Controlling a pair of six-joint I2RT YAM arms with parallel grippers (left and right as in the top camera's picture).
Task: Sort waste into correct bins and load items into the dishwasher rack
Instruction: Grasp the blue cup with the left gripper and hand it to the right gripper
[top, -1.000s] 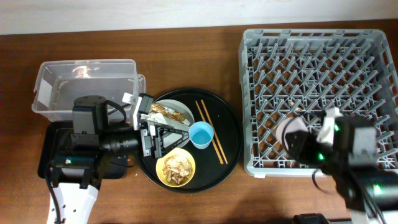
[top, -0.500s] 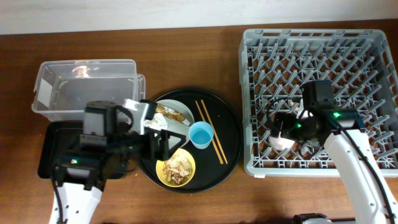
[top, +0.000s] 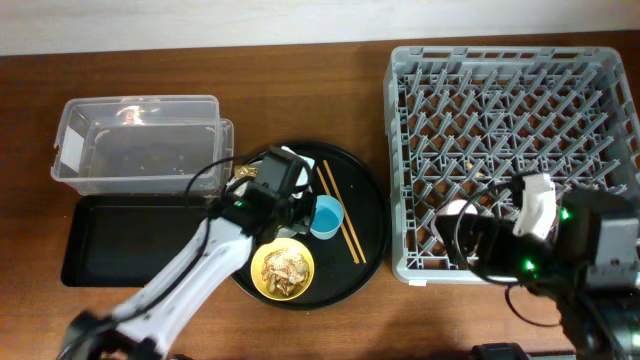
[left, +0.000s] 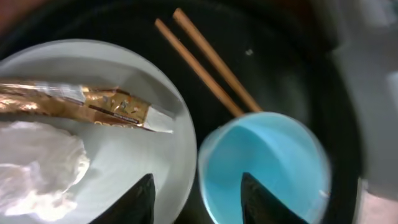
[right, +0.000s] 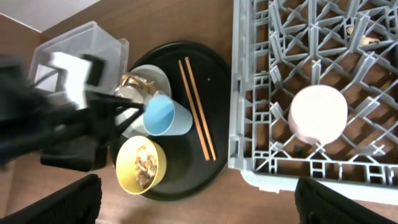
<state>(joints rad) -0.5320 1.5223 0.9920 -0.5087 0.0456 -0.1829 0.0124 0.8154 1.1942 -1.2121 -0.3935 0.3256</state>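
Cup (top: 323, 216) beside chopsticks (top: 341, 214) on round tray (top: 372, 198), rack (top: 510, 110) at right, tub (top: 135, 152) left

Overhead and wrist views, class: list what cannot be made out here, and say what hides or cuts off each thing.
1. Overhead: the grey plate and the waste on it are mostly covered by the left arm.
2. Overhead: the white cup is partly hidden behind the right arm.
3. Left wrist: the crumpled white tissue is cut off by the frame edge, and the light blue cup is blurred.
4. Left wrist: only the tips of the left fingers show.
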